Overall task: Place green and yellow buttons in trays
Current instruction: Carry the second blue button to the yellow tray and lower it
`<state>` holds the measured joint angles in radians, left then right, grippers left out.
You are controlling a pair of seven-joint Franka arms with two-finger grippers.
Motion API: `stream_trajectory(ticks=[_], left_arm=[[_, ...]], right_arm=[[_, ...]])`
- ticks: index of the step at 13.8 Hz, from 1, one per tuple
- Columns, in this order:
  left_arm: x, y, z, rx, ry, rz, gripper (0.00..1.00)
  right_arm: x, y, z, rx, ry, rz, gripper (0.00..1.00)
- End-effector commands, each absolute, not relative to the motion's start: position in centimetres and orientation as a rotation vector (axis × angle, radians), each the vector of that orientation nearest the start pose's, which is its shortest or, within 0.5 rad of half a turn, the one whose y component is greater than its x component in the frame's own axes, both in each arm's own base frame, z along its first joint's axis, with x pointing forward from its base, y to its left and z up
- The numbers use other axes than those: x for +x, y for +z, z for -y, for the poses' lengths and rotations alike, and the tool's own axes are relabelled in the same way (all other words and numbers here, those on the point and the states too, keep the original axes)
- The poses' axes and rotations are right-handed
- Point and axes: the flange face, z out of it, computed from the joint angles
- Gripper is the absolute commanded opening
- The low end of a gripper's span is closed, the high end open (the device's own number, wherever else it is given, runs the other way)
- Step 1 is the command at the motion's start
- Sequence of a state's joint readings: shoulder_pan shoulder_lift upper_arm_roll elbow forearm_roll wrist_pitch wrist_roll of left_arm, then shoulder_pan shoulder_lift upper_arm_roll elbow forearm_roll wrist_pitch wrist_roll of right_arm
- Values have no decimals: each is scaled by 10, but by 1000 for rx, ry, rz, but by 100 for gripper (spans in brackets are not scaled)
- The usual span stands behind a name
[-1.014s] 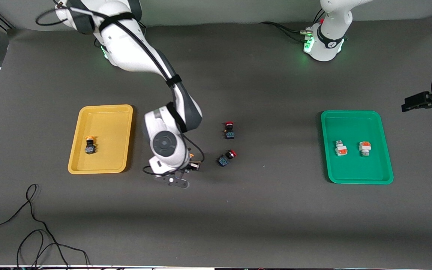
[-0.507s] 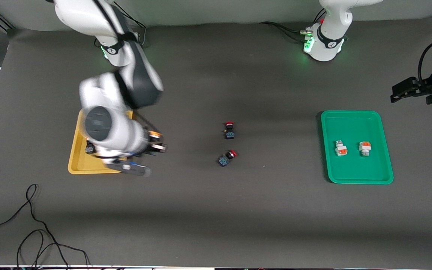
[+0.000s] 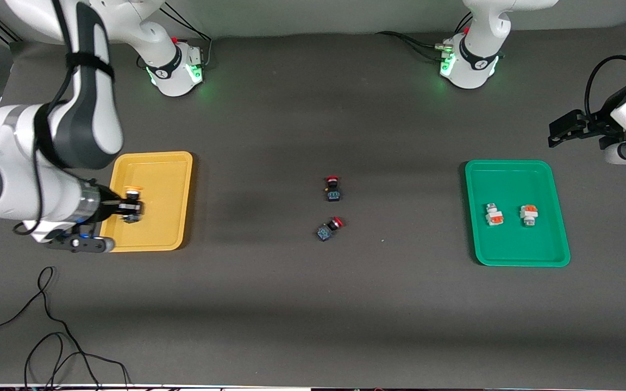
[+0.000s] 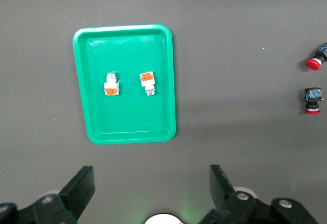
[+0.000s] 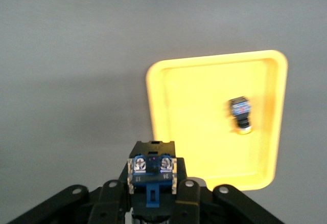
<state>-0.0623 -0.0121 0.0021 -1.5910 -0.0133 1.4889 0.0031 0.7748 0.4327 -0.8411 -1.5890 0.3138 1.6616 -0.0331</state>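
My right gripper (image 3: 132,206) is shut on a black-bodied button with a bluish base (image 5: 152,170) and holds it over the yellow tray (image 3: 155,158), above the tray's edge toward the right arm's end. A second yellow-capped button (image 5: 241,112) lies in that tray (image 5: 214,63). In the front view my gripper partly covers it. Two white-bodied buttons with orange blocks (image 3: 493,214) (image 3: 529,215) lie in the green tray (image 3: 517,259); they also show in the left wrist view (image 4: 111,83) (image 4: 147,83). My left gripper (image 3: 557,130) is open and empty, in the air past the green tray (image 4: 122,137).
Two black buttons with red caps (image 3: 333,189) (image 3: 329,228) lie on the grey mat midway between the trays; they also show in the left wrist view (image 4: 317,59) (image 4: 312,98). Loose black cables (image 3: 47,326) lie near the front edge at the right arm's end.
My right arm swung from the middle of the table to over the yellow tray, carrying the button. My left gripper moved slightly inward toward the green tray.
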Motion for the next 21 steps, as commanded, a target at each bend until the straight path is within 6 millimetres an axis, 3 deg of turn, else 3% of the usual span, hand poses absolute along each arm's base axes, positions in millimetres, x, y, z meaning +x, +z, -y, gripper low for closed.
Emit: stream_trajectory(ticks=[1,4,7,9,16,20,21], left_arm=[[530,622,36,-3160,135,-82,100],[530,622,32,-3167,137,-92,100],[531,621,30,-3165,140,-90,100],[530,621,30,-3164,142,-92,100],[531,622,34,-3151,134,-105,100],[531,623,31,-3153,134,-101,100],[532,623,30,-3152,134,-98,100]], right_arm=[[612,399,-16,-3113,314,-38,0],[594,338,8,-3110,227,-71,0],[580,283,14,-3181,112,-82,0],[577,260,12,-3201,71,-77,0],[569,193,-2,-3145,63,-94,0],[562,186,-1,-3143,96,-98,0],[562,185,-2,-3141,99,-102,46]])
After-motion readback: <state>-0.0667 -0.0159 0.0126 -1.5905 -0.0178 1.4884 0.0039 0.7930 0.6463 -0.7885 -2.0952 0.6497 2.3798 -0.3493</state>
